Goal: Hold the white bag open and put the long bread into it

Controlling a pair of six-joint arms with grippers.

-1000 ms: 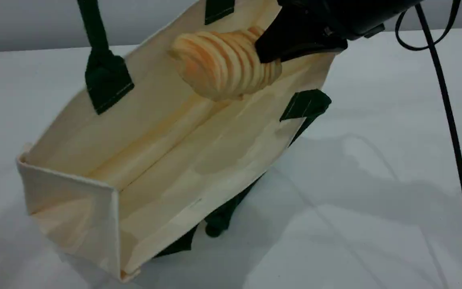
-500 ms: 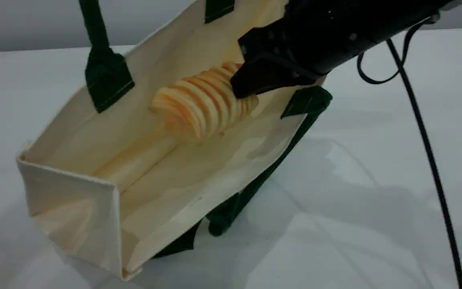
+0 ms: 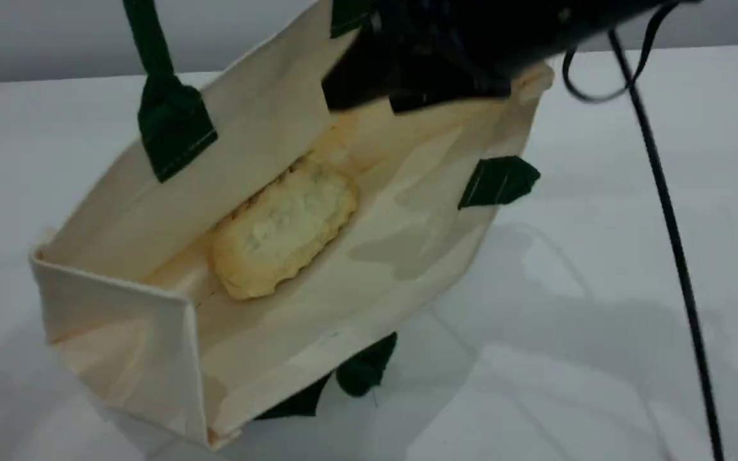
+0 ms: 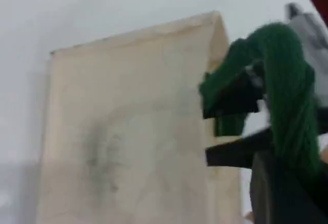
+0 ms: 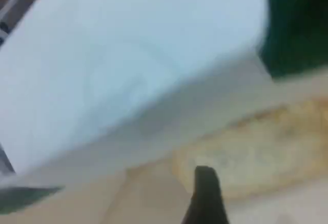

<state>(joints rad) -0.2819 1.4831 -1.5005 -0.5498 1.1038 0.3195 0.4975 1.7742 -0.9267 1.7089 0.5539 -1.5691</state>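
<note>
Scene view: long bread (image 3: 282, 234) lies loose on the inner floor of the white bag (image 3: 119, 301), pale flat underside up, centre-left of frame, long axis running lower left to upper right. Its upper-left edge sits against the bag's far wall; the near wall is clear of it, with bare fabric between. Bag mouth gapes wide toward the camera. Rim runs from the folded short end at lower left up to the upper right corner, which sits under the right gripper (image 3: 417, 86). Right gripper is dark and blurred at top centre, above the bag's upper end, jaws spread and empty, apart from the bread. Open bag floor lies between the gripper and the bread.

One green handle (image 3: 151, 57) rises out of the top left of frame from its green tab (image 3: 173, 128) on the far wall. Second tab (image 3: 500, 179) hangs on the near rim at right; the other handle loop (image 3: 362, 368) lies on the table (image 3: 599, 358) below the bag. Black cable (image 3: 670, 211) drops down the right side, well apart from the bag. Table right of the bag is bare.

Left wrist view: left gripper (image 4: 277, 183) is clamped tight on the green rope handle (image 4: 292, 96) at right of frame, bag wall (image 4: 128, 142) filling the left.

Right wrist view: blurred, one dark fingertip (image 5: 205, 196) at bottom, bread (image 5: 266, 147) beyond it.
</note>
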